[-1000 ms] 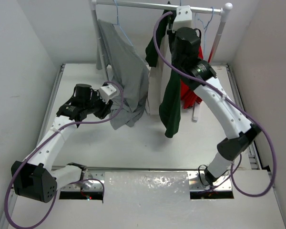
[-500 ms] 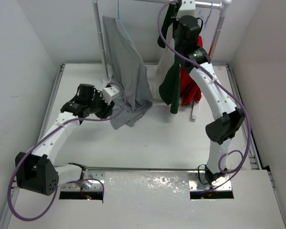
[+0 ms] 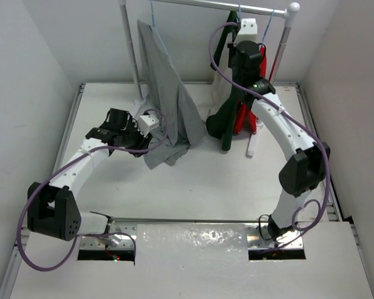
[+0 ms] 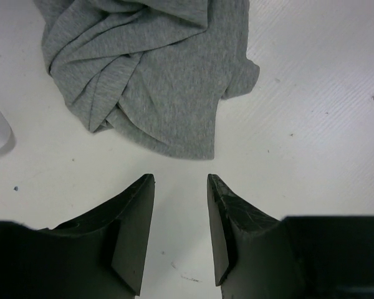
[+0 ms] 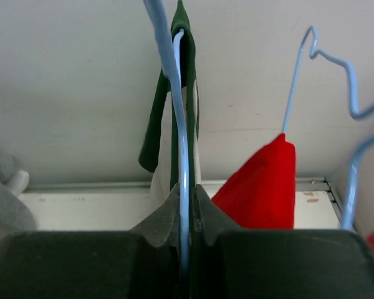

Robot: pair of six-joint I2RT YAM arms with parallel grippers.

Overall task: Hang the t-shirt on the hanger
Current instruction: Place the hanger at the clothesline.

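The t-shirt [image 3: 223, 124] is hanging at the far right from the hanger [image 5: 182, 124], beside the red garment [image 3: 240, 117]. It is looking soft and light, so the stiff thin wire is the better place to hold. The right gripper [image 5: 185, 190] is pinching this wire, as only the right wrist view is showing; the top view alone is showing the whole shirt. The left gripper [image 4: 181, 180] is standing partly open and empty near the grey garment [image 4: 156, 75].

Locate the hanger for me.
The hanger is centre of the right wrist view, pinched in the right gripper, t-shirt draped on it, red garment beside it.
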